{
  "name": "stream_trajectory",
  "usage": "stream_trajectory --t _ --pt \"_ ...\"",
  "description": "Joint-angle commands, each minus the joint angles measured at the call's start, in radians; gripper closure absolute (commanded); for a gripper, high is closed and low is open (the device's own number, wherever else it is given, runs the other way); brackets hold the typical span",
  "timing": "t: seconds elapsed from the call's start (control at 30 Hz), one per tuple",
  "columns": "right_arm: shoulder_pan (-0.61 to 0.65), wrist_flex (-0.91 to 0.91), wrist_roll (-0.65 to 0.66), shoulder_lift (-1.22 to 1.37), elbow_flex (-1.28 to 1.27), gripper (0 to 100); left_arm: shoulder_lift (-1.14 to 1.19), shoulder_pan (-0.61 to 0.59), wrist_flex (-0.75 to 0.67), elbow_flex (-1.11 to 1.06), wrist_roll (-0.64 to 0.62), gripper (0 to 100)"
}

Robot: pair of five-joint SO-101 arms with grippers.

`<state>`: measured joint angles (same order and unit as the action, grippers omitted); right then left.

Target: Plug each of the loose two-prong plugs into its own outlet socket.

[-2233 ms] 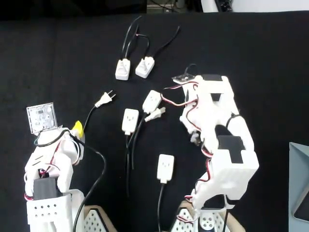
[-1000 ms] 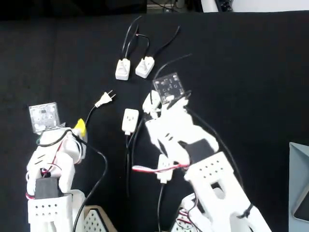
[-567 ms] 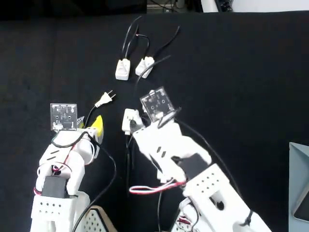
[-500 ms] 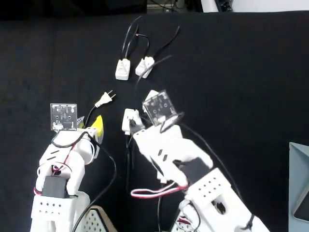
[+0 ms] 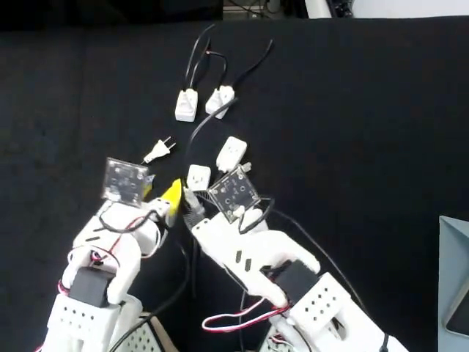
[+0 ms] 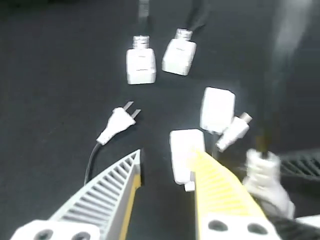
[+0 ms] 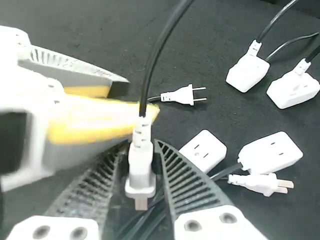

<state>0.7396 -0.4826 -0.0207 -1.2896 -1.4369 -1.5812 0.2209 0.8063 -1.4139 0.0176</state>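
Note:
My right gripper [image 7: 141, 172] is shut on a white two-prong plug [image 7: 140, 160], prongs pointing down, its black cable rising away. In the high view this gripper [image 5: 192, 209] sits left of centre, just beside my left gripper [image 5: 173, 196]. The left gripper [image 6: 166, 154] is open, its yellow finger [image 7: 100, 122] almost touching the held plug. A loose plug [image 5: 157, 152] lies ahead of it. Two outlet sockets [image 5: 198, 176] [image 5: 231, 152] lie mid-table, a second loose plug [image 7: 257, 182] beside them. Two more sockets [image 5: 187, 105] [image 5: 220, 101] lie farther back.
Black cables run from the far sockets toward the table's back edge and trail between the two arms toward the near edge. A grey tray edge [image 5: 454, 279] shows at the far right. The black cloth to the right is bare.
My right arm swung left across the sockets with the plug in its grip, dragging the cable. The left arm came forward and right, up beside the held plug.

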Motion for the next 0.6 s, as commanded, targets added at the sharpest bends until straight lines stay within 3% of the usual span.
stream_trajectory --t 0.0,0.3,0.57 --pt "0.012 0.020 -0.011 -0.021 0.004 98.7 -0.011 0.084 -0.018 0.053 0.086 84" --pt "0.012 0.020 -0.003 -0.028 -0.027 98.6 -0.011 0.193 -0.014 0.077 0.296 92" --pt "0.012 0.009 -0.003 -0.030 -0.024 98.6 -0.011 0.147 -0.071 0.084 0.305 92"
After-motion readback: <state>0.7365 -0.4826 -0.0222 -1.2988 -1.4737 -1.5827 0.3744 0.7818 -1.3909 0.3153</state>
